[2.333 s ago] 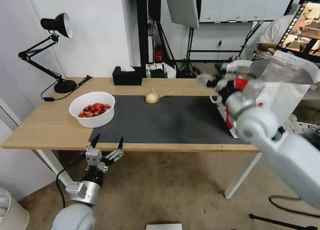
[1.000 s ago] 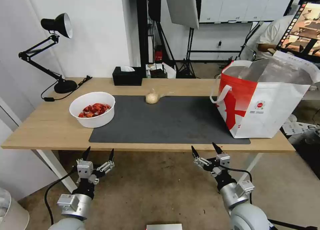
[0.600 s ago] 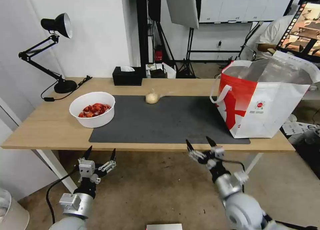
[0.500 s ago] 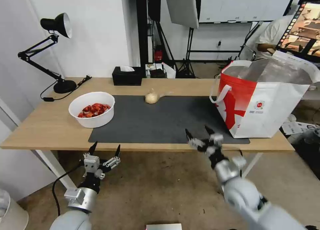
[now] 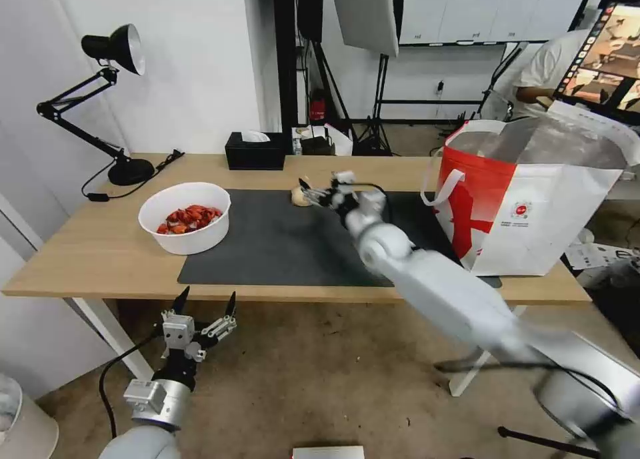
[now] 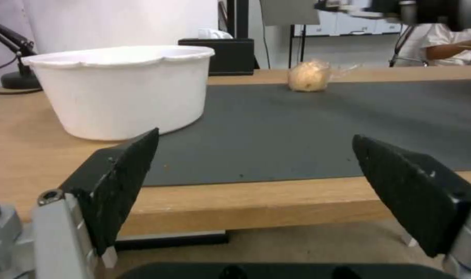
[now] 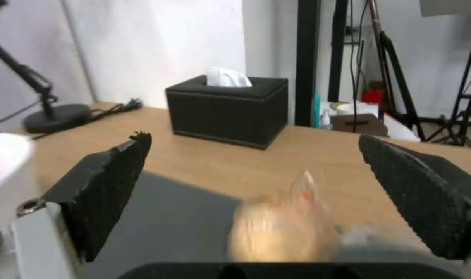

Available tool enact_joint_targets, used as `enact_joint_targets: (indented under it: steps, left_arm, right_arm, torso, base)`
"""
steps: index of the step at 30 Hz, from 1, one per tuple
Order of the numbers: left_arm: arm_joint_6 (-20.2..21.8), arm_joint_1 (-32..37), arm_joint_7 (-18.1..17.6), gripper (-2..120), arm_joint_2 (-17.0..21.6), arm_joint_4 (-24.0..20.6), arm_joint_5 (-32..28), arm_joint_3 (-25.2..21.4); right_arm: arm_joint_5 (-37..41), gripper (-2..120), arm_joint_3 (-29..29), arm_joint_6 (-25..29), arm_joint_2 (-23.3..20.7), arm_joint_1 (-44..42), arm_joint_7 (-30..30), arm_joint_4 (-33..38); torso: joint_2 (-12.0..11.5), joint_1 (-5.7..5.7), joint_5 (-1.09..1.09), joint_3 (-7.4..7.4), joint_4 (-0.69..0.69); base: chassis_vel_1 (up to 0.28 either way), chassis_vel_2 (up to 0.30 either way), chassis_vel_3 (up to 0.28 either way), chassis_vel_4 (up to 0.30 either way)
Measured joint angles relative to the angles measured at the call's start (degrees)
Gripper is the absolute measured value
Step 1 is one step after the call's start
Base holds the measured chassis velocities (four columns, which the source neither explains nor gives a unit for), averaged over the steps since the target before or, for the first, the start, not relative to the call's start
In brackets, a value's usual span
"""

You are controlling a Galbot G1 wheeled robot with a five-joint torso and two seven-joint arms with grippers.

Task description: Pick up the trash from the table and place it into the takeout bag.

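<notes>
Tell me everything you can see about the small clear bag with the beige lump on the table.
The small clear bag is thin, crinkly plastic around a rounded beige lump, its loose twisted end trailing off to one side. It lies on the table at the far edge of the dark mat, in front of the black tissue box. The right end effector is open and moving towards the bag, no contact visible.

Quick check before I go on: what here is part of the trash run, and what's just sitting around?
Job:
small clear bag with beige lump, with the open right gripper approaching
white bowl of red shells
takeout bag
left gripper, parked in front of the table

Lying about:
black tissue box
desk lamp
</notes>
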Motion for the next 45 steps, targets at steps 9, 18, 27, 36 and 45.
enact_joint_targets:
  steps: [9, 18, 27, 36, 45]
  left_arm:
    - [-0.51, -0.11, 0.00, 100, -0.14, 0.89, 0.03, 0.06]
    - [-1.07, -0.75, 0.30, 100, -0.49, 1.65, 0.08, 0.73]
    - [-1.50, -0.73, 0.59, 100, -0.45, 1.84, 0.02, 0.88]
    - [-1.68, -0.92, 0.74, 100, -0.09, 1.93, -0.26, 0.99]
    - [-1.73, -1.51, 0.76, 100, 0.00, 2.45, -0.32, 1.61]
  right_arm:
    - [-2.34, 100, 1.45, -1.73, 12.79, 8.46, -6.00, -24.66]
    - [-5.50, 100, 1.85, -8.89, 14.09, 9.77, -10.29, -29.96]
    - [-6.51, 100, 2.22, -10.31, 13.90, 9.78, -13.48, -32.75]
    - [-8.04, 100, 2.22, -10.56, 13.84, 9.77, -15.09, -33.38]
    - [-9.10, 100, 2.82, -10.62, 13.77, 9.78, -16.41, -34.15]
  torso:
    - [0.00, -0.01, 0.00, -0.01, 0.01]
    - [0.01, -0.02, 0.01, -0.01, -0.01]
    - [0.01, -0.02, 0.02, -0.01, -0.01]
    - [0.01, -0.02, 0.02, -0.01, 0.00]
    - [0.01, -0.02, 0.02, -0.01, -0.01]
  base:
    - [0.000, 0.000, 0.000, 0.000]
    - [0.000, 0.000, 0.000, 0.000]
    - [0.000, 0.000, 0.000, 0.000]
    - [0.000, 0.000, 0.000, 0.000]
    - [0.000, 0.000, 0.000, 0.000]
